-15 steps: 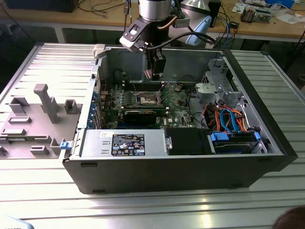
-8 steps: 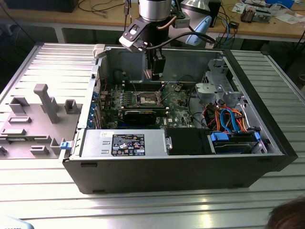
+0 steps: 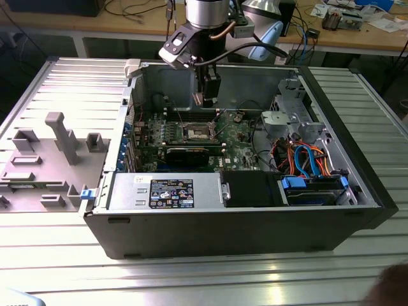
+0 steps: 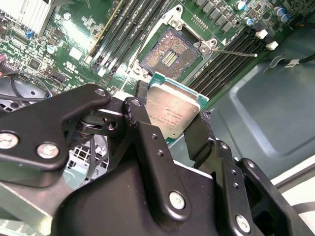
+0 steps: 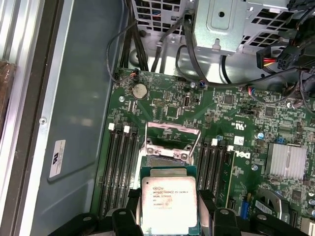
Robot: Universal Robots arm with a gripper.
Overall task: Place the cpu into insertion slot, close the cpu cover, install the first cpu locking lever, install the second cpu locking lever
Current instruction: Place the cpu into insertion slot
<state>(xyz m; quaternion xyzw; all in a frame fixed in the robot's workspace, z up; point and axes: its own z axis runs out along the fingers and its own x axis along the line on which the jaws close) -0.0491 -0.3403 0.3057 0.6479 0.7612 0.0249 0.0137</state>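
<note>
The cpu (image 5: 169, 204), a small square chip with a silver-grey top on a green base, sits clamped between the black fingers (image 5: 209, 206) of my gripper (image 5: 167, 216). In the second wrist view the gripper (image 4: 170, 125) holds the cpu (image 4: 172, 110) tilted, above and short of the open insertion slot (image 4: 170, 53). The cpu cover (image 5: 172, 133), a thin silver frame, stands raised at the slot's far side. A thin locking lever (image 4: 236, 52) sticks out beside the slot. In the exterior view the gripper (image 3: 205, 99) hangs inside the computer case, above the slot (image 3: 194, 132).
Memory slots (image 5: 120, 167) flank the socket on both sides. A long black expansion card (image 3: 191, 152) lies just in front of it. A drive cage (image 3: 287, 108), coloured cables (image 3: 306, 159) and the case walls (image 3: 166, 83) close in around the board. A grey fixture (image 3: 51, 153) lies outside the case.
</note>
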